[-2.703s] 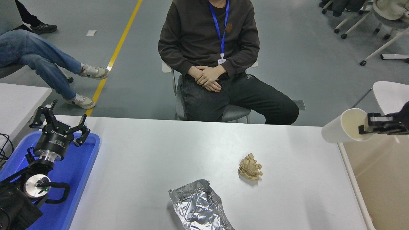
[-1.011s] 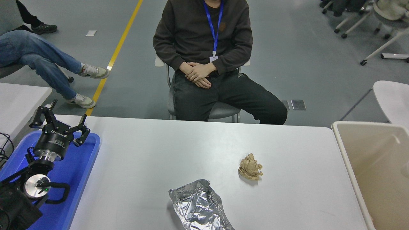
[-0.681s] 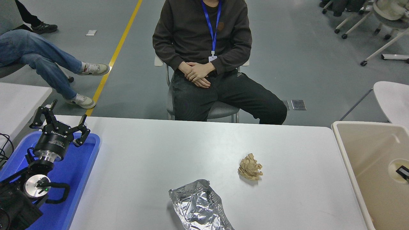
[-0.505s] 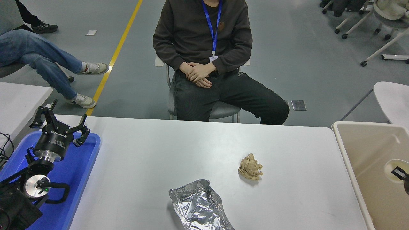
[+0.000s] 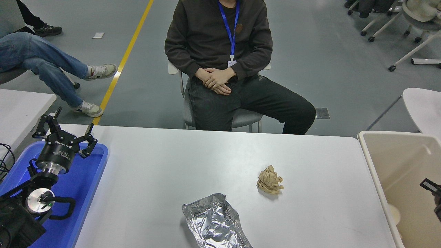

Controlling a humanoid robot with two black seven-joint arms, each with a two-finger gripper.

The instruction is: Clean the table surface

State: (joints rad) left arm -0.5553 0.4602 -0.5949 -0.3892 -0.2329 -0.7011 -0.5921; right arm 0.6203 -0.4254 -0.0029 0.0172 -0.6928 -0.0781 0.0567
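Smooth, matte grey-white, the table surface (image 5: 165, 179) fills the lower half of the view, its far corners rounded. Nearest the camera lies a crinkled sheet of shiny foil (image 5: 215, 224), folded into an open pouch that runs off the bottom edge. Just beyond it, apart from the foil, sits a crumpled ball of brown paper (image 5: 269, 180); wide bare tabletop lies around both. At the lower left the left gripper (image 5: 65, 132) hangs over a blue plastic tray (image 5: 88, 179), fingers spread. Against the table's right end stands a beige plastic bin (image 5: 373, 162), a pale rounded shape (image 5: 395, 214) low inside it. Only a black tip of the right gripper (image 5: 430, 186) shows at the right edge above the bin; whether it is spread or closed cannot be told. Beyond the far edge a person (image 5: 220, 48) in dark clothes sits on a chair, hands clasped.
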